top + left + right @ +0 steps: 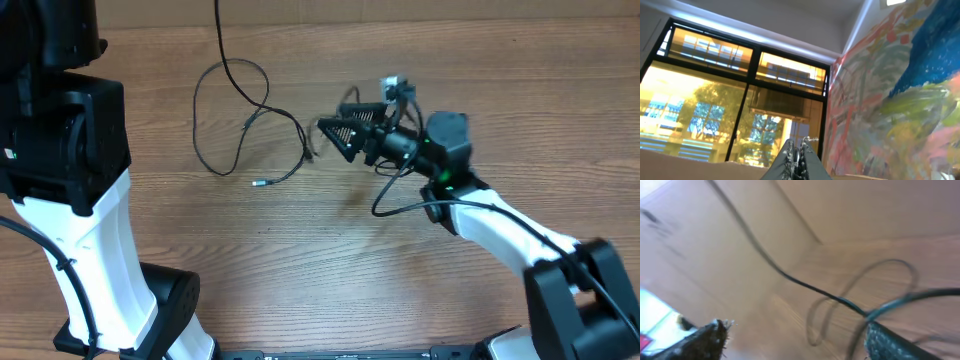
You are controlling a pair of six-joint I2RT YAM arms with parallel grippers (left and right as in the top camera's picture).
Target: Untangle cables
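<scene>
The thin black bendy cables (267, 104) are lying in loose loops on the brown wooden tabletop (300, 260), toward the left of the middle. One cord is running off the far edge of the overhead view. Two small plug ends are resting on the wood, near each other.

The right end effector (336, 140) is well above the tabletop, just to the right of the loops and pointing at them. Its two black fingers are spread wide apart and are not pinching anything. In the right wrist view, a black cable (790, 278) is crossing the gap between the fingers and passing right by the tip of one finger (890, 342). I cannot tell if it is touching that finger.

The white and black left arm (90, 240) is standing tall at the left side. Its left end effector (799, 145) is pointing up at a big window (715, 100) and a painted wall (900, 100). Its fingers are pressed together and holding nothing.
</scene>
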